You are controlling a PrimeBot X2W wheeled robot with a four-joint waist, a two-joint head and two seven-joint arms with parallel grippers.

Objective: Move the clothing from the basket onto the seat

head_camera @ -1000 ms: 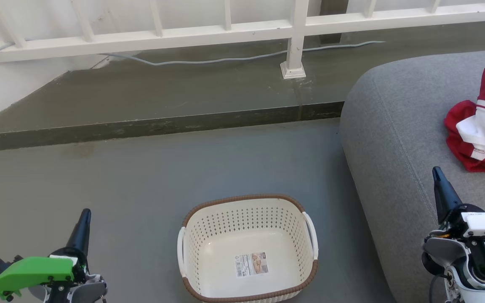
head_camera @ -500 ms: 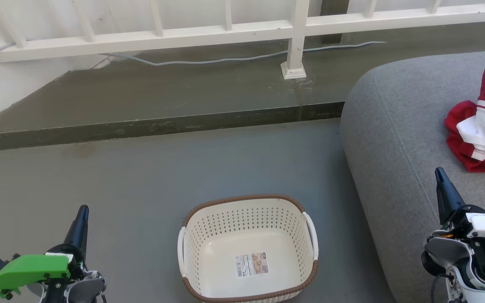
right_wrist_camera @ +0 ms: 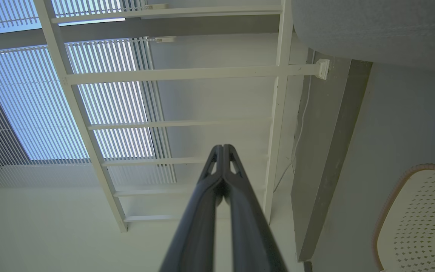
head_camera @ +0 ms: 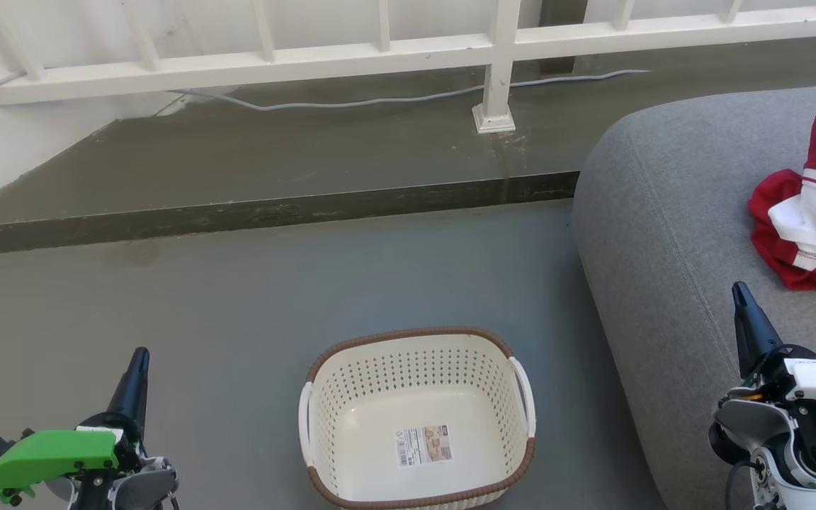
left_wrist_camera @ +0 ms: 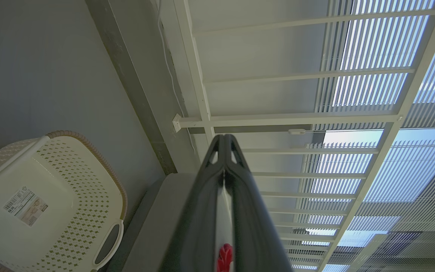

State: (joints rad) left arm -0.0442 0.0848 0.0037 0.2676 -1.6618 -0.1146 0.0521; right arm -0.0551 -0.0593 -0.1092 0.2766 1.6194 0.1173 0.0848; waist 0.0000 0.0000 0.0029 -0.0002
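Head view: the basket [head_camera: 408,331] stands upright on the grey floor [head_camera: 238,297], near the side of the seat [head_camera: 663,227] but apart from it; a printed label [head_camera: 423,445] lies flat on its bottom; the clothing [head_camera: 815,212], a crumpled red heap with white bands and lining, lies on top of the seat, well apart from the basket; the left gripper [head_camera: 140,353] hangs over the floor to the left of the basket, pressed closed with nothing in it; the right gripper [head_camera: 737,287] is over the seat's near part, near the clothing but not touching it, likewise closed and empty; a white railing [head_camera: 309,60] and a pale cable [head_camera: 351,104] run along a raised step [head_camera: 273,163] behind.

Left wrist view: the dark fingers [left_wrist_camera: 206,196] meet right up to their tips, gripping nothing; the basket sits at the lower left, one handle toward the seat's edge; slatted blinds [left_wrist_camera: 372,45] show beyond the railing.

Right wrist view: the fingers touch at the tips and hold nothing; the seat's rounded edge is at the upper right; the basket's brown rim curves in at the lower right.
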